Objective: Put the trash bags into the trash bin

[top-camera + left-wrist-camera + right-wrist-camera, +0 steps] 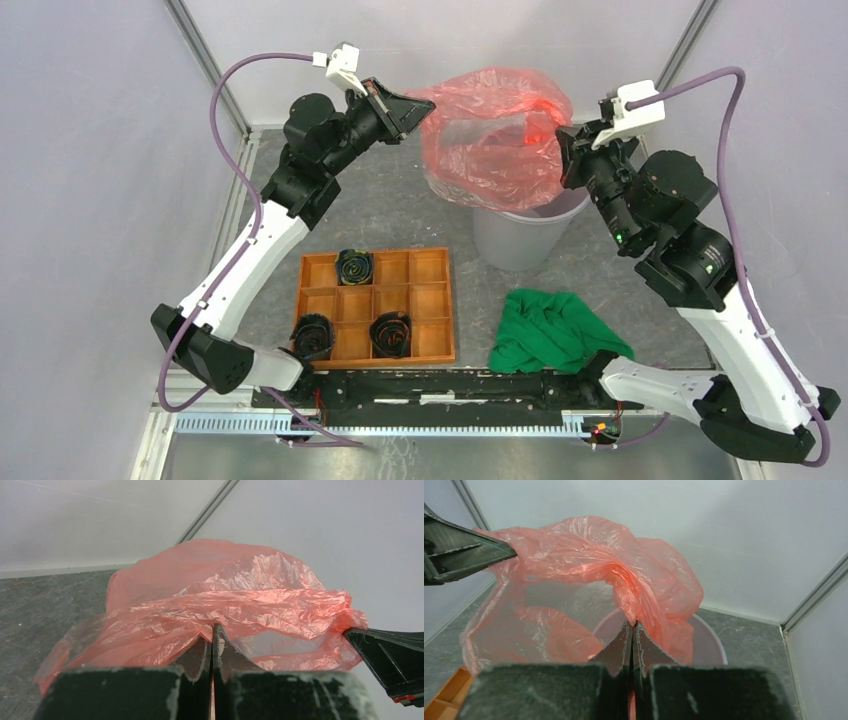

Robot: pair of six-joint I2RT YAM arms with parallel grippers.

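A thin, wrinkly red trash bag (495, 140) hangs stretched in the air between both grippers, above the light grey trash bin (520, 238). My left gripper (428, 105) is shut on the bag's left edge (200, 615); film shows between its tips (212, 630). My right gripper (562, 140) is shut on the bag's right edge (624, 580), pinched at its tips (632, 625). The bag's lower part droops over the bin's rim (719, 647) and hides most of the bin's opening. The left gripper's fingers (469, 555) show in the right wrist view, and the right gripper's fingers (390, 655) show in the left wrist view.
An orange wooden compartment tray (375, 305) with three dark rolled items sits front left of the bin. A crumpled green cloth (550, 330) lies in front of the bin. Enclosure walls and metal frame posts (210, 70) close in the back and sides.
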